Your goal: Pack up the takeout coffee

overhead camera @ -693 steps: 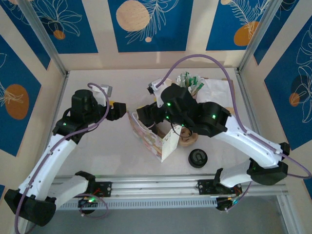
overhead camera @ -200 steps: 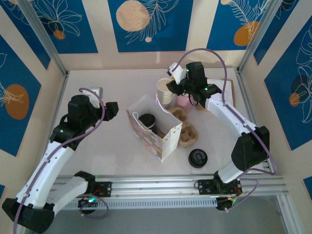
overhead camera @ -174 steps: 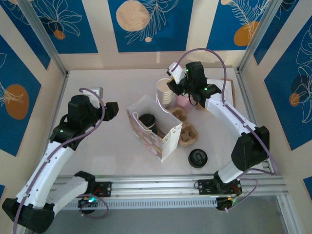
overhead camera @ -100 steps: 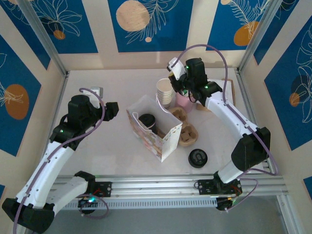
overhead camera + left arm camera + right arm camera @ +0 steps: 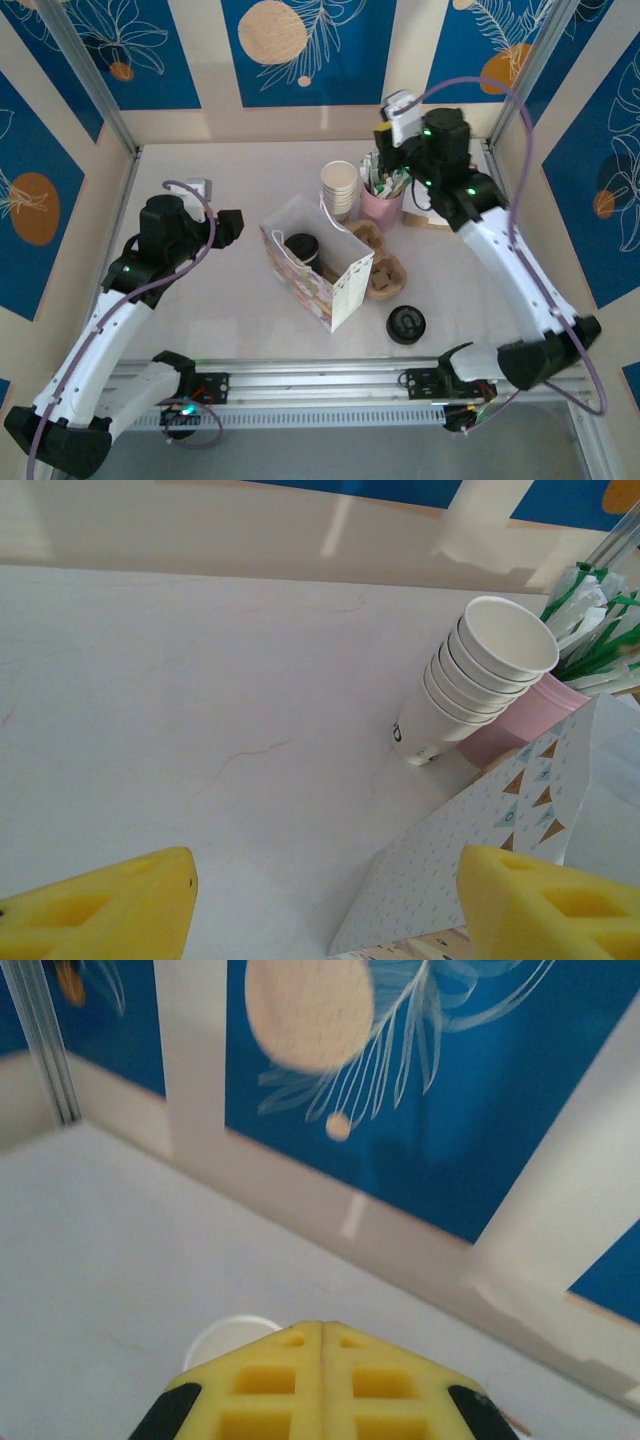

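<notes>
The patterned paper bag (image 5: 318, 268) stands open mid-table, and a coffee cup with a black lid (image 5: 301, 247) sits inside it. A stack of white paper cups (image 5: 340, 187) and a pink cup of green-and-white straws (image 5: 383, 203) stand behind the bag. My right gripper (image 5: 381, 150) hangs above the pink cup; in the right wrist view its yellow pads (image 5: 322, 1330) are pressed shut with nothing seen between them, the cup stack's rim (image 5: 225, 1338) below. My left gripper (image 5: 232, 225) is left of the bag, open (image 5: 320, 910), facing the bag's wall (image 5: 500, 860) and the cup stack (image 5: 480, 680).
A brown cardboard cup carrier (image 5: 382, 265) lies right of the bag. A loose black lid (image 5: 406, 323) rests near the front rail. A flat brown sheet (image 5: 455, 205) lies at the back right. Walls close the table at the back and sides.
My right gripper has shut, risen from beside the pink cup and swung to the right and back. The left arm has shifted a little to the left; the bag and cups have not moved.
</notes>
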Motion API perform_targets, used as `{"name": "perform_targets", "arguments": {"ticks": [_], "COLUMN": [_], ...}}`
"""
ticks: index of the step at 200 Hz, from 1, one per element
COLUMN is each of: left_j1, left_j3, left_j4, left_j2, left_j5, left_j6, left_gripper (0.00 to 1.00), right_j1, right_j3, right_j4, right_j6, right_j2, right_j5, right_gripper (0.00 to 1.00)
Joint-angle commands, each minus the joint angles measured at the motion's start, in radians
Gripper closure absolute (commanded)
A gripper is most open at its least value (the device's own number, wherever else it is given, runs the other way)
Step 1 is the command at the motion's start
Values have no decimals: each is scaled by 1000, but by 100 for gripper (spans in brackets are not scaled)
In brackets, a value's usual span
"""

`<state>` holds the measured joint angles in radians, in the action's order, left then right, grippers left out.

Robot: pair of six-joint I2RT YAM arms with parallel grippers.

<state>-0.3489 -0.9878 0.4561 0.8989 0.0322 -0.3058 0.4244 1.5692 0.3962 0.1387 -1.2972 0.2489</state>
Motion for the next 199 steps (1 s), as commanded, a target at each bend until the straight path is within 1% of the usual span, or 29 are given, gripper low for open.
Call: {"name": "perform_targets", "arguments": {"ticks": [1,32,57,90,117,141,159,199], "left_j1": [6,8,8,8,8,8,8,8], "left_j3": [9,11,18,39,44,46,48,47], "left_j4": [-7,-19,-40,-87,-101,-110,-114,-113], "left_j2": [-8,-8,-14,-31,-31,-28,-26,-23], "left_j5": [12,44,96,167,204,231,240,252], "left_j6": [-7,-9,-1,-4,-7,-12,-16,-16], "left_gripper": [30,31,32,36,37,37,37,37], "right_j1": [-1,16,59,137,209,287,342,433], "right_j3": [48,74,103,131,160,138,115,41], "right_j4": [56,118,160,175,185,163,155,96], "right_j6": [-139,-279,-329,-391,-440,-429,-403,-293], "right_j2": [132,259,310,334,322,307,283,225], "right_j5": [-26,-143,-207,-297,-363,-360,-319,-258], "right_gripper": [100,100,100,100,100,100,100,100]}}
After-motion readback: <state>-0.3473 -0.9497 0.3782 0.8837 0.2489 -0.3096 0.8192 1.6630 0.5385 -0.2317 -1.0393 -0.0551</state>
